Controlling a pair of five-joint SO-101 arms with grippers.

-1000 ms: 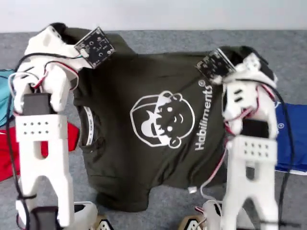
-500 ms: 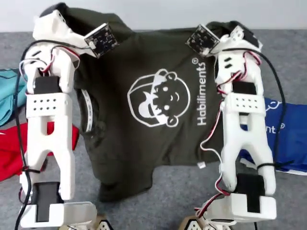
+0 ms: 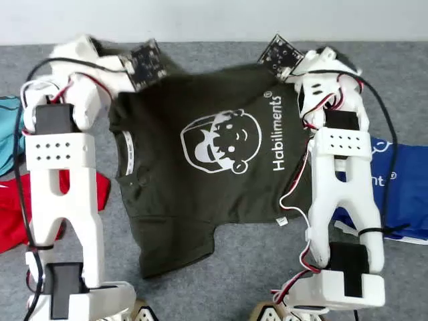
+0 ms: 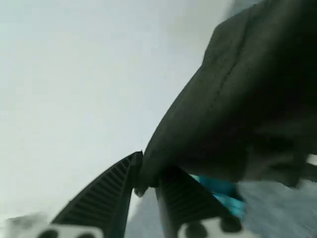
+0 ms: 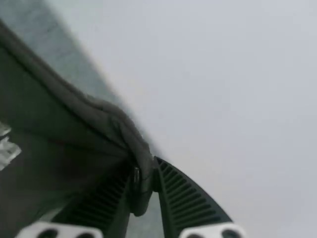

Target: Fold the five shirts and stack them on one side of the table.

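Observation:
A dark olive shirt (image 3: 200, 194) with a white cartoon print lies spread over the grey table (image 3: 254, 274), its far edge lifted by both arms. My left gripper (image 4: 146, 186) is shut on the shirt's dark cloth (image 4: 237, 114) at the far left corner. At the far right corner my right gripper (image 5: 143, 191) is shut on a bunched fold of the same shirt (image 5: 59, 144). In the high view the left arm (image 3: 63, 167) stands left of the shirt and the right arm (image 3: 341, 174) stands right of it.
A red shirt (image 3: 13, 221) and a teal shirt (image 3: 7, 134) lie at the table's left edge. A blue shirt (image 3: 401, 194) lies at the right edge behind the right arm. Grey table shows in front between the arm bases.
Both arms have lowered the shirt's far edge a little; the shirt now lies flatter and more stretched out.

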